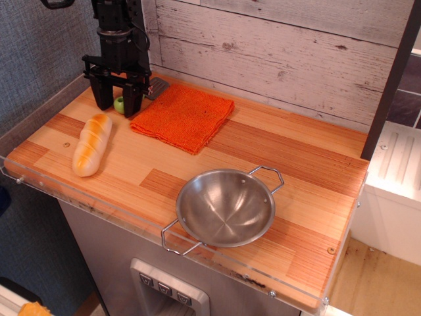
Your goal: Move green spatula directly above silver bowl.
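Note:
The green spatula (120,104) lies at the back left of the wooden counter. Only the end of its lime handle shows between my fingers, and its grey blade (158,87) pokes out to the right beside the orange cloth. My gripper (118,102) stands low over the handle, open, with one black finger (102,95) on each side; I cannot tell whether they touch it. The silver bowl (197,197) sits empty near the front edge, far from the gripper, its two wire handles pointing front-left and back-right.
An orange cloth (183,115) lies just right of the gripper. A toy bread loaf (91,143) lies to the front left. A plank wall (276,52) rises right behind the spatula. A clear plastic lip (131,217) runs along the counter's front edge.

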Robot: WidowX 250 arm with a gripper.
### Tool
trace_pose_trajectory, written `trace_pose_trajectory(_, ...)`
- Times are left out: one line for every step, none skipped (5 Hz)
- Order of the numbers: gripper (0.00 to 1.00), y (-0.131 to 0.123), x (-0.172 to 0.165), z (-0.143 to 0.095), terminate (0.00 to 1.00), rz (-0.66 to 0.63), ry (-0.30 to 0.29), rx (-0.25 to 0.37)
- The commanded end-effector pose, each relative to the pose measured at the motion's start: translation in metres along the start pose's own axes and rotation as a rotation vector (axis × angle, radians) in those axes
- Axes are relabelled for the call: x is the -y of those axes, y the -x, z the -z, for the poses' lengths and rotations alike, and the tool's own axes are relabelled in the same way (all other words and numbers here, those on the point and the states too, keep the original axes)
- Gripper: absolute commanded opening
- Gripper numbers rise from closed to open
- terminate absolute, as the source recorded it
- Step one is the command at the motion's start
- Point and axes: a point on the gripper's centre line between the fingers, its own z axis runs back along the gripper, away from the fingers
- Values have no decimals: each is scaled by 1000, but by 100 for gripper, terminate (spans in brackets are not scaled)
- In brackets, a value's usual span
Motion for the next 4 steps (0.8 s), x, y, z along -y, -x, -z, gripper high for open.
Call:
trace_pose_trajectory(0, 8, 6, -51, 0, -58, 9, 103)
trace_pose_trajectory(0, 24, 28, -98, 0, -93, 36, 191)
trace_pose_trajectory(0, 37, 71, -133, 0, 44, 81, 198)
trace_pose_trajectory(0, 38, 121, -128, 0, 188, 65, 198)
